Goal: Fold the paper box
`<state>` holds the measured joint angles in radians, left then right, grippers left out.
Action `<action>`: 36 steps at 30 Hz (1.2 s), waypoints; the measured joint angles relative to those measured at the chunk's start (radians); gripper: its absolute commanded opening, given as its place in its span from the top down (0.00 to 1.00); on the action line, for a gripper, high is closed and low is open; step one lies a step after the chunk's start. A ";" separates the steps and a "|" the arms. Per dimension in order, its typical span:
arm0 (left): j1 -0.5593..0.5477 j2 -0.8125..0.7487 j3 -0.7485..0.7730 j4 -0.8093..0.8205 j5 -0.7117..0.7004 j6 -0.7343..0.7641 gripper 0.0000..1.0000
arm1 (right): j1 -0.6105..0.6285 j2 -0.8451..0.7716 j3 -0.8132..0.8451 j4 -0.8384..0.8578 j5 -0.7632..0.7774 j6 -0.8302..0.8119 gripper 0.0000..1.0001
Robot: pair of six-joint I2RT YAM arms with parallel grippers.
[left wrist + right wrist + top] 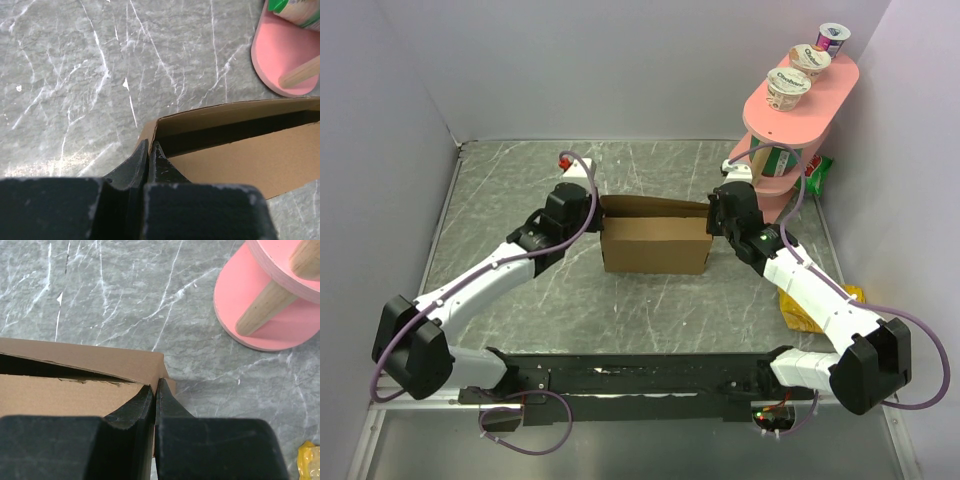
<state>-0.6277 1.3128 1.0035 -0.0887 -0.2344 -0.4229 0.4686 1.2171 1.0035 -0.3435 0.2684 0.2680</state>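
Note:
The paper box (pixel 655 245) is plain brown cardboard and stands in the middle of the table with its lid flap partly raised. My left gripper (pixel 598 215) is at its left end and my right gripper (pixel 712 218) at its right end. In the left wrist view the left gripper (pixel 150 146) is shut on the thin end wall of the paper box (pixel 240 150). In the right wrist view the right gripper (pixel 157 385) is shut on the corner wall of the paper box (pixel 75 392). A dark gap shows under the lid in both wrist views.
A pink three-tier stand (pixel 798 105) with three yogurt cups on top stands at the back right, close to the right arm. A green packet (pixel 818 172) lies beside it. A yellow bag (pixel 808 305) lies at the right, and a small red object (pixel 564 160) behind the left gripper.

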 measured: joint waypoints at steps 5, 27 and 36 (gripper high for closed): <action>0.009 0.029 0.064 -0.074 0.019 0.011 0.99 | 0.001 0.000 0.000 0.000 0.009 0.000 1.00; 0.021 0.002 -0.032 0.054 0.032 -0.035 0.99 | 0.016 0.004 0.000 0.003 0.035 0.000 1.00; -0.083 -0.087 -0.211 0.270 -0.154 -0.003 0.99 | 0.039 0.002 -0.009 0.014 0.079 0.008 1.00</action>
<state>-0.7105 1.2263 0.7921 0.1818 -0.3882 -0.4255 0.5079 1.2186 0.9947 -0.3290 0.3473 0.2756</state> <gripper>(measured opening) 0.030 0.052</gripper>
